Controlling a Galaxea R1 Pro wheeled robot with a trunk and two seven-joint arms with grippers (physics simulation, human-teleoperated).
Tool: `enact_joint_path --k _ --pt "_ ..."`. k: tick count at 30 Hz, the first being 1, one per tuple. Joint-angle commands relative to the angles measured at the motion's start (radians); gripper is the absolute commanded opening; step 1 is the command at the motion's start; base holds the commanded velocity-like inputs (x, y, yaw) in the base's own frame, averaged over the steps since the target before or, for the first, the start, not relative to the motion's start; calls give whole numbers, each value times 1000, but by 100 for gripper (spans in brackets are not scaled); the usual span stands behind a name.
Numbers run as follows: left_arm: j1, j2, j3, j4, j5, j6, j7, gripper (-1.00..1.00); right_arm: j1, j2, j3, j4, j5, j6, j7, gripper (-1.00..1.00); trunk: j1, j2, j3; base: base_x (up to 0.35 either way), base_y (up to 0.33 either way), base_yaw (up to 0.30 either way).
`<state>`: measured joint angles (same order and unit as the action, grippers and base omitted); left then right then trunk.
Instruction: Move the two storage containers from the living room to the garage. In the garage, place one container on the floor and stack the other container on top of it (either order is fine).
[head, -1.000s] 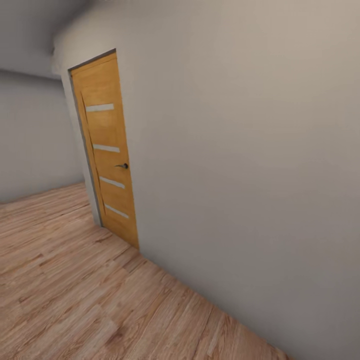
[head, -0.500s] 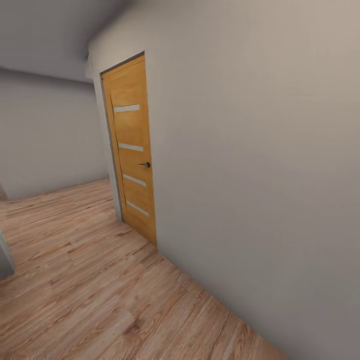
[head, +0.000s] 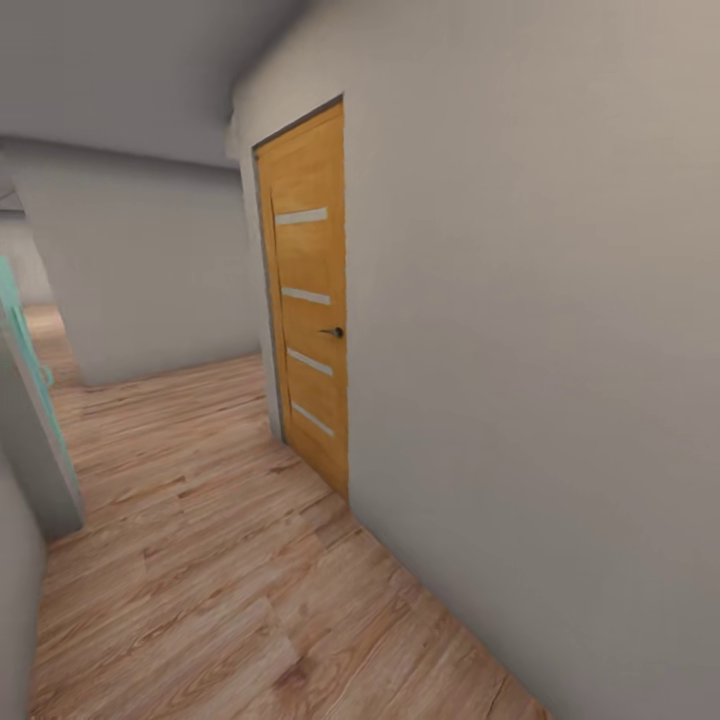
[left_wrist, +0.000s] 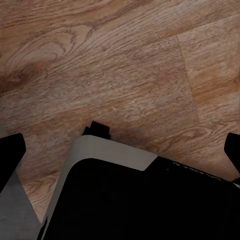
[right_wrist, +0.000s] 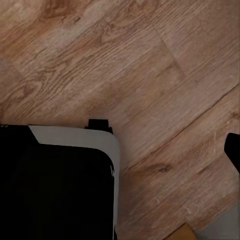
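Evidently in transit: both wrist views look down on wood-plank floor (left_wrist: 125, 65) beside robot base (left_wrist: 140, 200). Left gripper (left_wrist: 120, 155) fingers apart, empty; right gripper (right_wrist: 232, 150) state unclear. Beyond, closed wooden door (head: 312, 310), corridor wall (head: 540, 350). Containers unseen; nothing delivered yet, by judgement.

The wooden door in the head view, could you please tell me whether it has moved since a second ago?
No. The wooden door stays set in the same wall; both slid rightward together, so the camera turned.
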<state>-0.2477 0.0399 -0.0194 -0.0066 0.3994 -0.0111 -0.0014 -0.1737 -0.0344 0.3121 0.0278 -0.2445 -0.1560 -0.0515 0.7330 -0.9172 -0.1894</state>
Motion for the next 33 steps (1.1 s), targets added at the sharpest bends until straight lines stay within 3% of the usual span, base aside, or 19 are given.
enact_joint_path --k 1,18,33 --pt "-1 0 -3 0 6 -1 0 100 -1 0 9 3 -9 -6 0 100 1 -1 -1 319 0 265" --pt "-1 0 -2 0 6 -1 0 100 -1 -1 9 3 -9 -5 0 100 1 -1 -1 319 -6 265" --pt "-1 0 -2 0 6 0 0 100 -1 1 7 4 4 -9 -1 100 1 -1 -1 320 -128 264"
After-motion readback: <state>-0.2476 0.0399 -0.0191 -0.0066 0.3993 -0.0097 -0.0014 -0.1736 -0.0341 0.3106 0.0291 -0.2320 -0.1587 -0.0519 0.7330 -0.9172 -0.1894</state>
